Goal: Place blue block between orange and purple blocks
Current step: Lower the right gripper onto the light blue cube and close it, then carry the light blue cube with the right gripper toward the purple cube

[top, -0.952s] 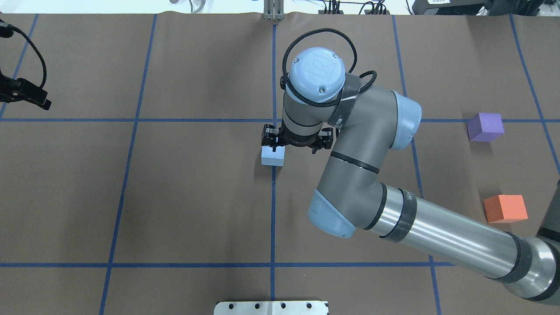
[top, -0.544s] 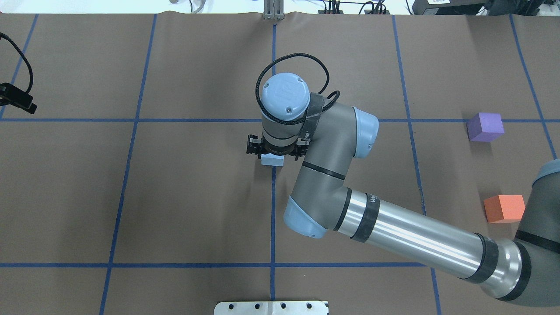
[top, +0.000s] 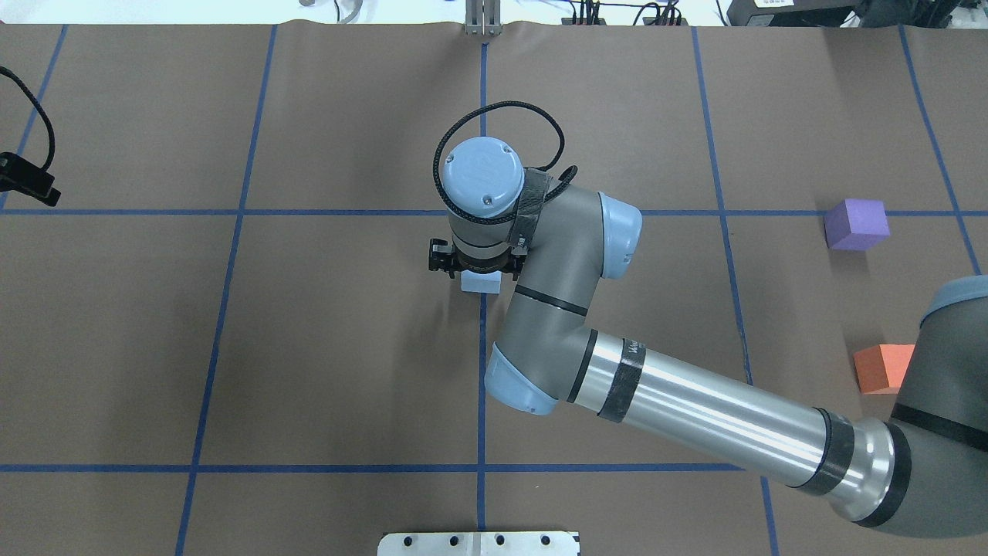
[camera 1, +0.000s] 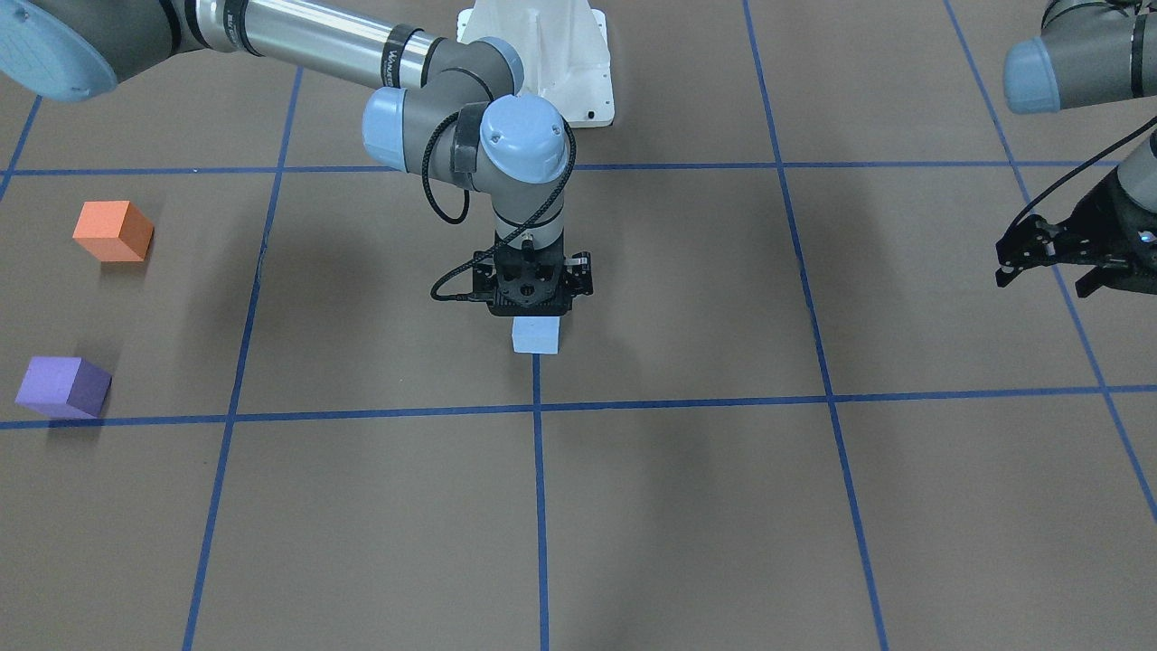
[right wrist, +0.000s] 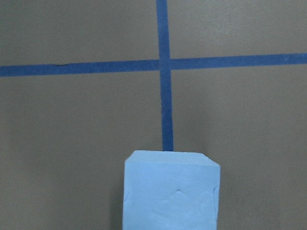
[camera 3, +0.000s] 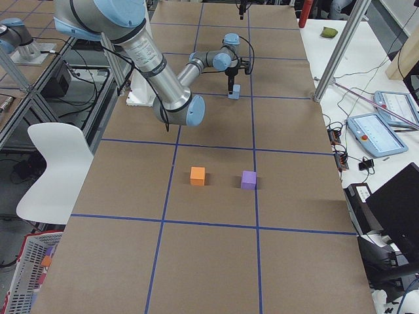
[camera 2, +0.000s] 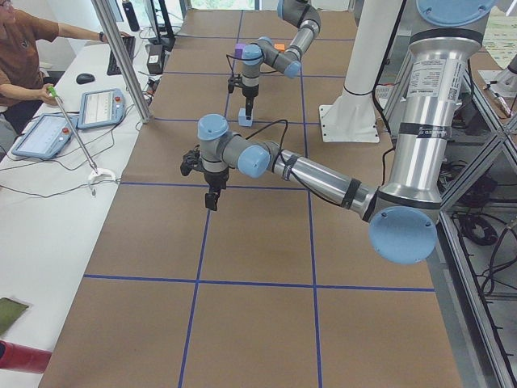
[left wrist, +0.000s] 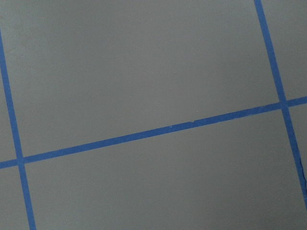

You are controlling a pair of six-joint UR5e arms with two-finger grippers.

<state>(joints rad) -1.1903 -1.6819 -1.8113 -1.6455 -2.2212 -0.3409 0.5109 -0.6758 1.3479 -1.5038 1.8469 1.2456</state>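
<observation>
Right gripper (camera 1: pixel 535 312): directly over blue block (camera 1: pixel 536 335); fingers wide open. Blue block: mid-table on tape line (camera 1: pixel 538 389), well apart from orange block (camera 1: pixel 112 231) and purple block (camera 1: pixel 63 386). Right wrist view alone shows its dimpled face; overhead view, orange block half-covered by right arm (top: pixel 695 409).

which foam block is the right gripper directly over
The light blue foam block, on the blue tape line mid-table, directly below the right gripper. The orange foam block and purple foam block sit far off to the robot's right.
</observation>
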